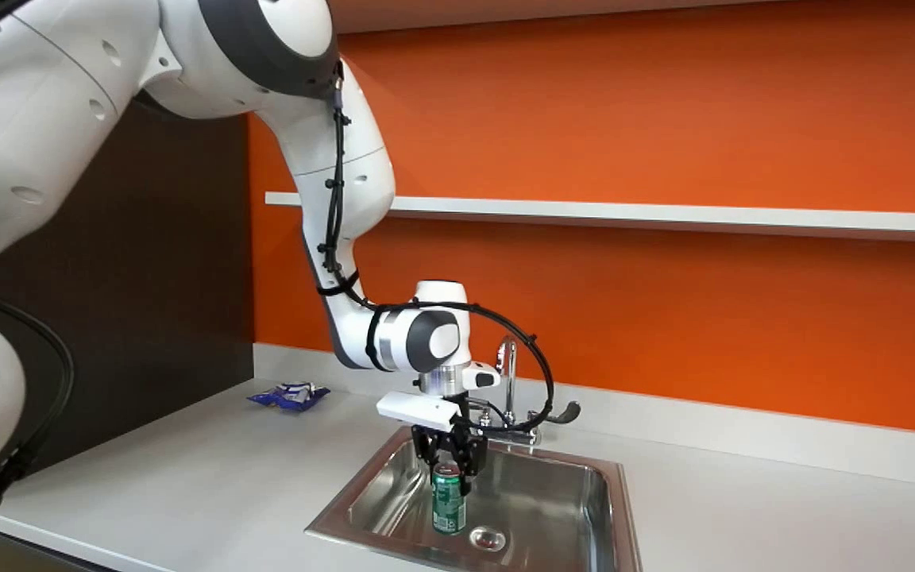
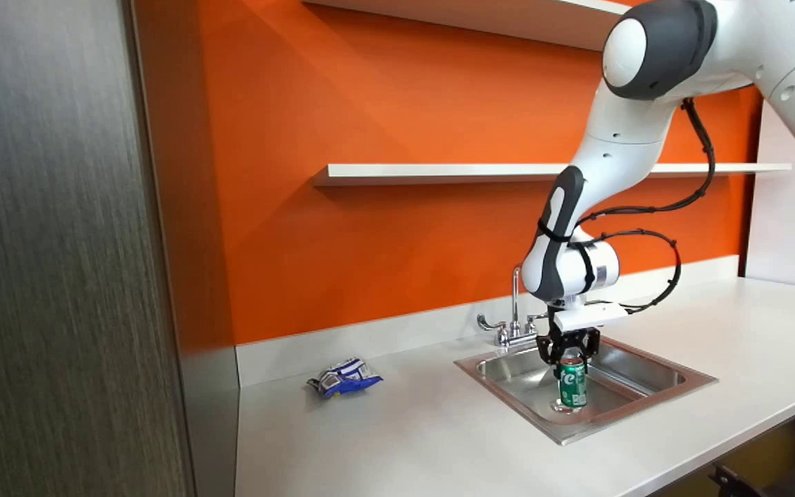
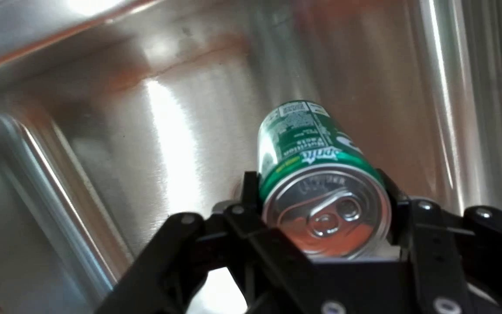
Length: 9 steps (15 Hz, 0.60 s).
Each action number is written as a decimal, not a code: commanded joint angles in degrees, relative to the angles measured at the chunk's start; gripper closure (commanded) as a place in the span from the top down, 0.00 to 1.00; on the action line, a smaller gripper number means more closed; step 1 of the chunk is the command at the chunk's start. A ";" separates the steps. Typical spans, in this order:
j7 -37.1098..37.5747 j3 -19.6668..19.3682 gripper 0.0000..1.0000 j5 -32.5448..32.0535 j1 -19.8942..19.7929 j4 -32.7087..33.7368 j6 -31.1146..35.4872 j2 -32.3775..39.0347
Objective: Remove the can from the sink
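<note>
1. Indoors, an orange wall (image 1: 704, 111) backs the scene, with a white countertop (image 1: 743, 492) running along its foot; that broad surface seems the likely landing place for whatever is lifted out.

2. A white robot arm (image 2: 625, 131) arches over the countertop, its wrist turned downward, presumably to work straight from above. A black cable (image 1: 336, 187) is strapped along its links, apparently to manage slack.

3. A stainless steel sink (image 1: 537, 485) is let into the countertop, its walls making a vertical reach the sensible way in and out.

4. A chrome faucet (image 2: 515, 321) stands on the wall side of the sink, near the wrist in both exterior views; it looks like the main hazard for a careless lift.

5. A gripper (image 3: 317, 176) straddles its target near the top, the fingers (image 3: 250, 192) appearing pressed to opposite sides in the wrist view. Holding that high probably keeps the knuckles clear of the sink walls.

6. A crumpled blue packet (image 1: 291, 396) lies on the countertop, well apart from the sink, with no evident part in the job.

7. A green can (image 1: 449, 502) is upright inside the sink, clasped between the fingers; whether its base touches the sink floor or hangs just above cannot be judged. A straight rise would probably suit its smooth sides best.

8. A drain (image 1: 488, 539) shows just beside the can's base in an exterior view.
</note>
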 commanded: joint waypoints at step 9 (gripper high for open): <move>5.67 0.18 0.38 -14.39 6.26 -14.06 -8.06 -22.23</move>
